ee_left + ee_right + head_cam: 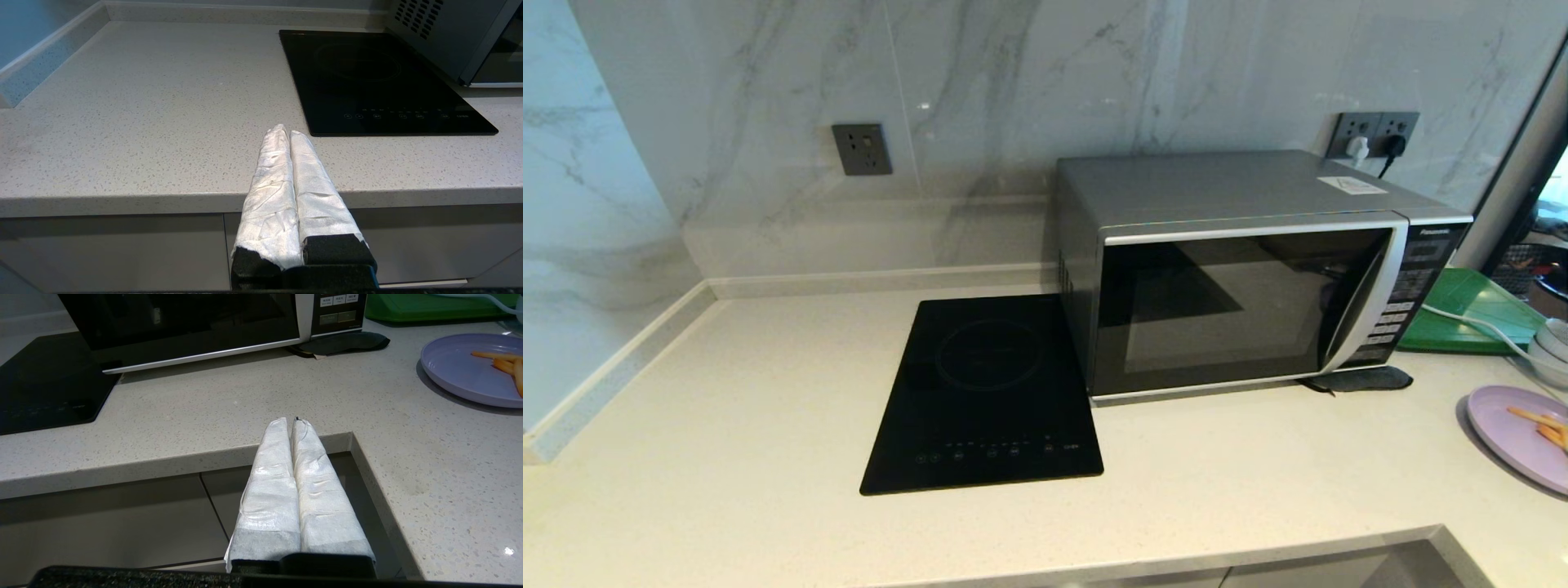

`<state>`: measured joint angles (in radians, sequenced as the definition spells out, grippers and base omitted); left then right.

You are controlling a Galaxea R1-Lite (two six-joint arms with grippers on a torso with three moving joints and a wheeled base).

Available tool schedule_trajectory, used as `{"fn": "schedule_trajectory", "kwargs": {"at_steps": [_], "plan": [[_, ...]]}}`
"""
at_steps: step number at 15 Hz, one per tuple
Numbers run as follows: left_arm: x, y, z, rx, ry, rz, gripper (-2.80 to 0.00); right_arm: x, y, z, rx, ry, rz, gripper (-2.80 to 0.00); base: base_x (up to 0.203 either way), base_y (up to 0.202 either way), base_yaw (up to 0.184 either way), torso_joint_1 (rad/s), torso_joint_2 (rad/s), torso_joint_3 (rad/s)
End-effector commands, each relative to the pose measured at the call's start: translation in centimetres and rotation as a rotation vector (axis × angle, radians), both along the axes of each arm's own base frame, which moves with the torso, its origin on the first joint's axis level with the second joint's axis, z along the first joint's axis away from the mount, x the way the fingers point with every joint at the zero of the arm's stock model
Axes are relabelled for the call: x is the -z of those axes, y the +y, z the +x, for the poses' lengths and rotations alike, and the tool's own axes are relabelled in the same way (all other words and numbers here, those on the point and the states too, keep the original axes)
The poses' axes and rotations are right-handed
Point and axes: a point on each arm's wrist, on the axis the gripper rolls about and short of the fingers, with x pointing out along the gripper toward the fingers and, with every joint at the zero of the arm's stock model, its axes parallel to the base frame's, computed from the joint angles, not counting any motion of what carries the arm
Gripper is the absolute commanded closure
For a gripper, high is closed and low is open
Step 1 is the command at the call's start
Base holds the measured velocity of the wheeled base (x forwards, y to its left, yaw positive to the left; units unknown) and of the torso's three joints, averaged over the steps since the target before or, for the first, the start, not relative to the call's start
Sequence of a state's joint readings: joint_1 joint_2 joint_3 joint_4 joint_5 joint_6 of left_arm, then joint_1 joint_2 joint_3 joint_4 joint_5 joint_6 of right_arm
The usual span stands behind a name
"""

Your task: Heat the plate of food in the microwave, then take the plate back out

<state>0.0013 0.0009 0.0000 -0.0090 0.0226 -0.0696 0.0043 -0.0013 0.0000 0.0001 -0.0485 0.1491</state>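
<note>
The silver microwave stands at the back of the counter with its dark glass door closed. To its right, near the counter's right edge, lies the pale lilac plate of food with a few orange sticks; the right wrist view shows the same plate. Neither arm shows in the head view. My left gripper hangs shut and empty by the counter's front edge, left of the hob. My right gripper is shut and empty at the counter's front corner, short of the plate.
A flat black induction hob is set into the counter left of the microwave. A green tray and stacked pale bowls sit behind the plate, with a white cable across them. A dark cloth lies under the microwave's front corner.
</note>
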Motion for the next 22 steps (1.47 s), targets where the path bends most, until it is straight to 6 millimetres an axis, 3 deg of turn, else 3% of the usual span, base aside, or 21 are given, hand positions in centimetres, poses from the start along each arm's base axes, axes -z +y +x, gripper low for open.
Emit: {"fn": "schedule_trajectory", "kwargs": {"at_steps": [1, 17, 18, 22], "plan": [[0.00, 0.00, 0.01, -0.001, 0.000, -0.001, 0.00, 0.04, 0.00, 0.02, 0.000, 0.003, 0.001, 0.00, 0.000, 0.000, 0.000, 0.000, 0.00, 0.000], [0.00, 0.00, 0.01, -0.001, 0.000, -0.001, 0.00, 0.04, 0.00, 0.03, 0.000, 0.004, 0.000, 0.00, 0.000, 0.000, 0.000, 0.000, 0.00, 0.000], [0.00, 0.00, 0.01, -0.001, 0.000, -0.001, 0.00, 0.04, 0.00, 0.02, 0.000, 0.003, 0.000, -2.80, 0.000, 0.000, 0.000, 0.000, 0.00, 0.000], [0.00, 0.00, 0.01, -0.001, 0.000, -0.001, 0.00, 0.04, 0.00, 0.02, 0.000, 0.003, 0.001, -2.80, 0.000, 0.000, 0.000, 0.000, 0.00, 0.000]]}}
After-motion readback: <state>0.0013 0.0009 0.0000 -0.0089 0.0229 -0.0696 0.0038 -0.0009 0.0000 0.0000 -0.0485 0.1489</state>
